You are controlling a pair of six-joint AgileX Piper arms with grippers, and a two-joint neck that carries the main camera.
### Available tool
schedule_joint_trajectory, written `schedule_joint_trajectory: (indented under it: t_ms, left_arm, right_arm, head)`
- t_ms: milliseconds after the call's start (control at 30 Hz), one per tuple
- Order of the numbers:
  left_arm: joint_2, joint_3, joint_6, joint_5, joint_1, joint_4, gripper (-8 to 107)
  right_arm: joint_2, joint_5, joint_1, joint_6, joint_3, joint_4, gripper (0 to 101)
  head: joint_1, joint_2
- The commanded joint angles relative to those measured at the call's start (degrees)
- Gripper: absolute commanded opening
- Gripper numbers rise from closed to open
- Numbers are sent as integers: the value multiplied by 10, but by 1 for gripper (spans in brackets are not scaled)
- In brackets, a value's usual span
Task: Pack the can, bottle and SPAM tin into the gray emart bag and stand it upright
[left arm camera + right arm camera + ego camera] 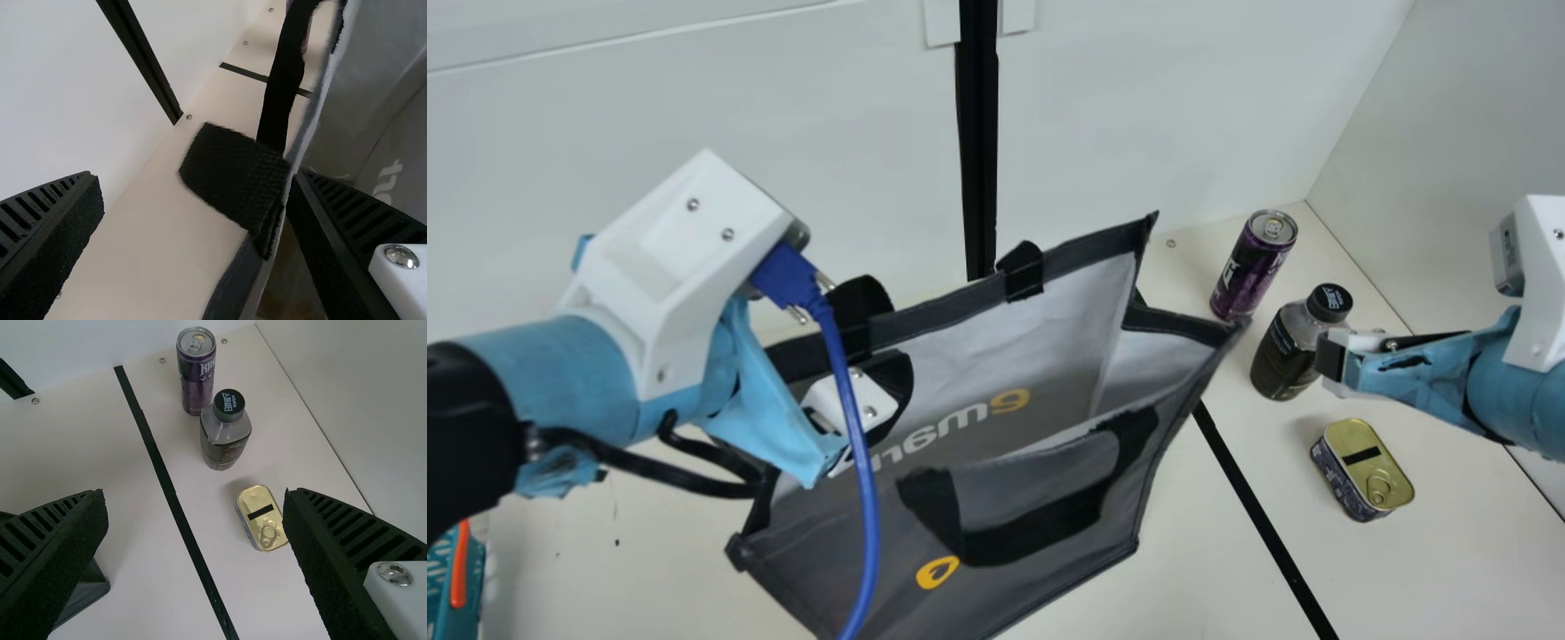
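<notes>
on the cream table (1200,551), the gray bag (1032,582) is gaping while left gripper (861,428) and right gripper (1334,361) are hanging spread.

1. One purple cylindrical metal can (1249,271) is counted.
2. One dark-labelled clear bottle with a round black cap (1288,356) is counted.
3. One gold-topped, rounded rectangular metal tin (1365,464) is counted.
4. One gray fabric bag with black edging (978,604) is counted.
5. Two black woven handles (1040,538) are counted on the bag.
6. One thick blue cable (863,498) is counted.
7. One narrow black strip (1263,516) is counted on the cream table; one wider black upright strip (978,133) is counted on the white wall.
</notes>
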Motion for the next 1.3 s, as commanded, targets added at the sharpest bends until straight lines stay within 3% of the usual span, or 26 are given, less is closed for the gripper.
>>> schedule_joint_trajectory:
  t_ms: [0,300,800,1267]
  left_arm:
    - [4,-1,1,1,-1,1,90]
    - [22,0,3,1,-6,9,90]
    - [27,-2,-25,1,-11,39,-8]
    - [-5,-17,-87,1,-14,127,-8]
  right_arm:
    - [0,0,0,0,0,0,95]
    - [0,0,0,0,0,0,95]
    - [0,0,0,0,0,0,95]
    - [0,0,0,0,0,0,95]
  head:
    - [-13,-1]
    - [-13,-1]
    - [-13,-1]
    - [-13,-1]
